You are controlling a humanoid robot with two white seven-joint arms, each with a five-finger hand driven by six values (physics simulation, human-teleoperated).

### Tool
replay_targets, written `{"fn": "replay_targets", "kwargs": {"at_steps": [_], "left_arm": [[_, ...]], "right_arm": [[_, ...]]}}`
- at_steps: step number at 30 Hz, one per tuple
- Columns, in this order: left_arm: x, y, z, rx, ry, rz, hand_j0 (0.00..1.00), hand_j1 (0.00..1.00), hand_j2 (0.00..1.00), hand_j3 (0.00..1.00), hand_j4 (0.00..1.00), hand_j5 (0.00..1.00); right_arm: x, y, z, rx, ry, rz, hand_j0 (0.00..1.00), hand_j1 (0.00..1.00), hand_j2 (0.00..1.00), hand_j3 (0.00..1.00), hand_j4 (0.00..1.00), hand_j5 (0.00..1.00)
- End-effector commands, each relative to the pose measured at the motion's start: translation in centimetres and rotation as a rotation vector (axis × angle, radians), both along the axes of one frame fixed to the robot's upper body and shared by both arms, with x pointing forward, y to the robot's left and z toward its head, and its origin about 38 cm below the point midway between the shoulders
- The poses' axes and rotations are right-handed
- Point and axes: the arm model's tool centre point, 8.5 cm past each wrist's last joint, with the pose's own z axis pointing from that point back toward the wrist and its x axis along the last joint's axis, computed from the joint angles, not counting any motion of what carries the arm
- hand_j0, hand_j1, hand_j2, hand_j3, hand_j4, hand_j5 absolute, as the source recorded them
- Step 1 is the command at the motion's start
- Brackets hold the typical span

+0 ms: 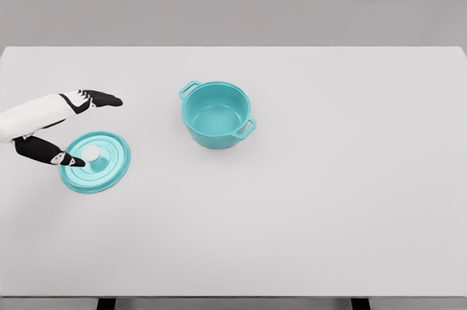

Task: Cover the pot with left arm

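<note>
Entering cut off at frame edge, left hand [69,128] spread over lid [96,162].

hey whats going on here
A humanoid robot's left hand is reaching over a teal lid that lies flat on the white table. Its fingers are spread, one above the lid and one near the white knob, with no grasp yet. The matching teal pot stands open and uncovered to the right of the lid, apart from it. The right arm is out of view.
</note>
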Motion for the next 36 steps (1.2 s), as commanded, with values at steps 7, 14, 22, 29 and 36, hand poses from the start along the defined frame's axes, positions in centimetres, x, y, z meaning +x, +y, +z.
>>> {"fn": "replay_targets", "kwargs": {"at_steps": [7, 14, 22, 29, 36], "left_arm": [[-1.1, 0.4, -2.2, -0.121, 0.150, 0.032, 1.00, 1.00, 1.00, 1.00, 1.00, 1.00], [0.1, 2.9, -4.5, -0.199, 0.214, 0.152, 1.00, 1.00, 1.00, 1.00, 1.00, 1.00], [0.7, 1.7, -6.4, -0.268, 0.224, 0.166, 1.00, 1.00, 1.00, 1.00, 1.00, 1.00], [0.1, 2.0, -7.4, -0.207, 0.265, 0.143, 0.99, 0.99, 0.99, 0.99, 0.99, 0.99], [1.2, 3.4, -7.7, -0.157, 0.304, 0.238, 0.88, 0.88, 0.88, 0.88, 0.88, 0.88]], "right_arm": [[-0.1, 0.0, 0.0, 0.000, 0.001, -0.002, 1.00, 1.00, 1.00, 1.00, 1.00, 1.00], [-0.1, 0.0, 0.0, 0.000, 0.001, -0.002, 1.00, 1.00, 1.00, 1.00, 1.00, 1.00], [-0.1, 0.0, 0.0, 0.000, 0.001, -0.002, 1.00, 1.00, 1.00, 1.00, 1.00, 1.00], [-0.1, 0.0, 0.0, 0.000, 0.001, -0.002, 1.00, 1.00, 1.00, 1.00, 1.00, 1.00], [-0.1, 0.0, 0.0, 0.000, 0.001, -0.002, 1.00, 1.00, 1.00, 1.00, 1.00, 1.00]]}}
